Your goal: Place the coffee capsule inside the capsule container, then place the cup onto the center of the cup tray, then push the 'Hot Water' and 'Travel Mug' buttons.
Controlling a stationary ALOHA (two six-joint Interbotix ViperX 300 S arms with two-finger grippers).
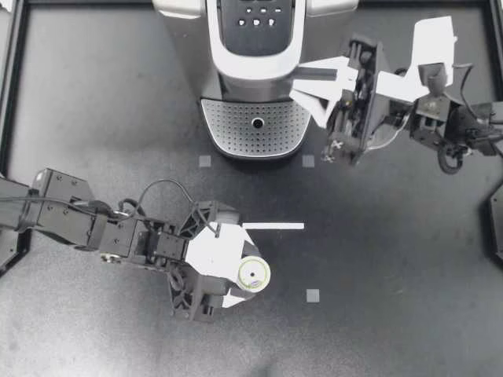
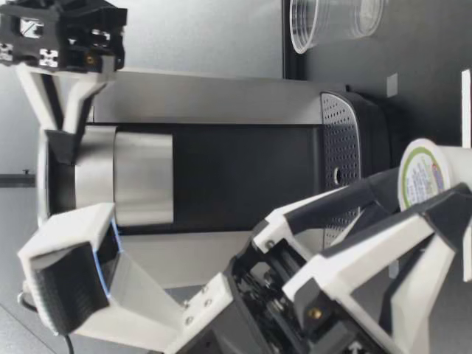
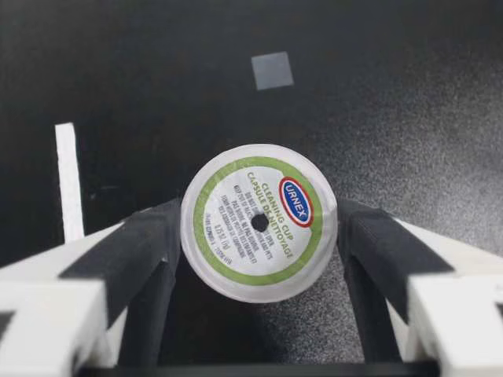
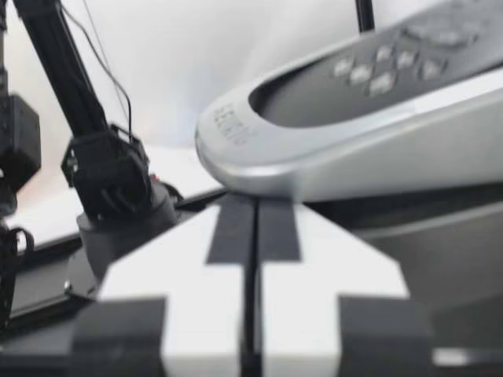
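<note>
A dark, matte table [image 1: 393,259] carries a silver-and-black coffee machine [image 1: 255,71] at its far edge, the perforated cup tray [image 1: 228,126] in front of its base. My left gripper [image 1: 248,273] sits well apart from the machine, near a white tape strip [image 1: 273,226], and is clamped on the coffee capsule [image 1: 254,274]. In the left wrist view the two dark pads [image 3: 153,243] press the capsule's sides, foil lid [image 3: 259,222] facing the camera. Whether the capsule rests on the table or is slightly raised is hard to judge.

My right gripper [image 1: 305,82] is beside the machine's upper part, pointing at it, fingers pressed together with nothing between them. Just ahead of it, the right wrist view shows the silver control panel [image 4: 377,71]. From table height, a clear plastic cup [image 2: 335,18] stands beside the machine, only partly in frame.
</note>
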